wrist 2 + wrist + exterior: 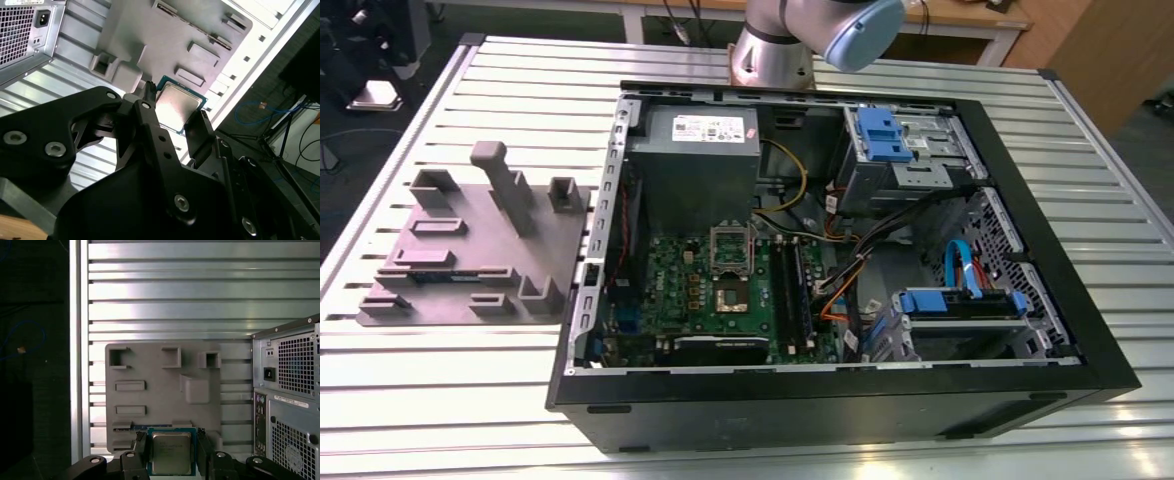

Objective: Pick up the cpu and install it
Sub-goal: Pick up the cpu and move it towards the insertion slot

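The cpu [171, 454], a small square chip with a silver-grey metal top and a thin green edge, sits between my gripper's [171, 446] two black fingers [140, 449]. In both wrist views the jaws press on its opposite edges, so the gripper [175, 114] is shut on the cpu [179, 104]. It hangs well above the grey fixture plate [160, 390] with its moulded pockets. The open computer case [827, 250] holds the green motherboard [680, 290], with the cpu socket [730, 296] near its middle and the socket's lid [727, 241] swung up.
The grey fixture plate [467, 250] lies on the slatted metal table [454, 380] at the exterior view's left of the case. Inside the case are a grey power supply [700, 150], blue drive brackets [887, 135], cables [854, 270] and black memory slots [787, 290]. The arm's base [774, 55] stands behind the case.
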Robot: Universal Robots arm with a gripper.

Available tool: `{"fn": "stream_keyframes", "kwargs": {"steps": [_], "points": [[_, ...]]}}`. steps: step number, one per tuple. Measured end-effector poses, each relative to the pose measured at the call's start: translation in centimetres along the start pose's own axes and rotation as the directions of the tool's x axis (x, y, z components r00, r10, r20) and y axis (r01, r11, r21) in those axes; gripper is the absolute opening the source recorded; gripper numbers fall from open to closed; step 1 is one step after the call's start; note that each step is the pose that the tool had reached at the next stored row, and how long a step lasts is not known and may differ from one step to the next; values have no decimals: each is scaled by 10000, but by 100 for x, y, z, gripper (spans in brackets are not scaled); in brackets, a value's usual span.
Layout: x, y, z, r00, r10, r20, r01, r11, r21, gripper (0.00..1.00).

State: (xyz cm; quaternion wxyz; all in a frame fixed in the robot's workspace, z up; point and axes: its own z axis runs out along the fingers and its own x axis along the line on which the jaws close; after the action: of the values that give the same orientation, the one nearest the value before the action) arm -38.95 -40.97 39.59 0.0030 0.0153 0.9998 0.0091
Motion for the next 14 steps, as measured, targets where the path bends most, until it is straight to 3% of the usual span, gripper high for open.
{"fn": "stream_keyframes", "kwargs": {"steps": [14], "points": [[-46, 1, 4, 10000, 0, 1, 0, 10000, -1, 48]]}}
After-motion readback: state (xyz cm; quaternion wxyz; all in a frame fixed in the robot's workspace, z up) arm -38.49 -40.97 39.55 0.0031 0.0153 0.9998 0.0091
